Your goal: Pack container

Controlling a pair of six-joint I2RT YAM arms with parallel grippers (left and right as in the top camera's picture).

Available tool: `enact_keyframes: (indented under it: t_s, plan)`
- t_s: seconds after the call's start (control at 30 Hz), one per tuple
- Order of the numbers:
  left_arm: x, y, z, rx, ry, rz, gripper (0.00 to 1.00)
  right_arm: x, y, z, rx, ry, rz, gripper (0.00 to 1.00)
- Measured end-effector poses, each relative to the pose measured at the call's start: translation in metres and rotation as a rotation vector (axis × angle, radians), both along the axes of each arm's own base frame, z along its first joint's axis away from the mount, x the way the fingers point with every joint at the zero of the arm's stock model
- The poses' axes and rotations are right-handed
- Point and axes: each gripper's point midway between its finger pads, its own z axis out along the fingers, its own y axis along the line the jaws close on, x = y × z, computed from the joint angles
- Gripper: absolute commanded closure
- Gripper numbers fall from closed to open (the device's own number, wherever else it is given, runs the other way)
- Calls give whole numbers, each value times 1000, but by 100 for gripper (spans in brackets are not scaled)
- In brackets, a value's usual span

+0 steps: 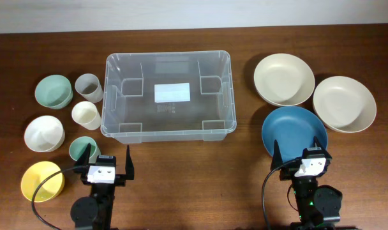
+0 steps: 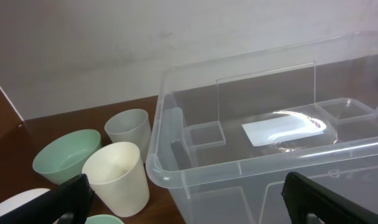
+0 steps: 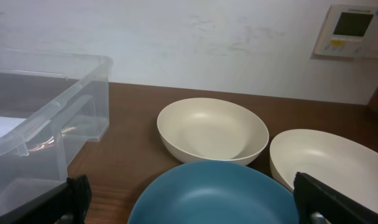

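Container [image 1: 169, 131] sits upright, long axis running left-right, while left hand [image 1: 107, 157] and right hand [image 1: 297, 152] gape wide, empty.

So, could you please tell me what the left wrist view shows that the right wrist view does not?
Only the left wrist view shows the green bowl, the grey cup and the cream cup, all standing to the left of the container. Only the right wrist view shows the blue bowl, a cream bowl behind it, a second cream bowl to the right, and a wall panel. Both views share the clear container, the brown table and the pale wall.
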Motion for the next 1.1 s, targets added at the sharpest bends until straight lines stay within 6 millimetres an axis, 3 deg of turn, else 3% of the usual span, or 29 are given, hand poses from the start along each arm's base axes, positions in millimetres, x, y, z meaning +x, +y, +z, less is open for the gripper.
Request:
enact_keyframes:
  t_s: [0.9,1.1]
  plan:
    - [0,0,0,0,0,0,0,0,0,0,0,0,0,1]
    - [0,0,0,0,0,0,0,0,8,20,44,-80,47,1]
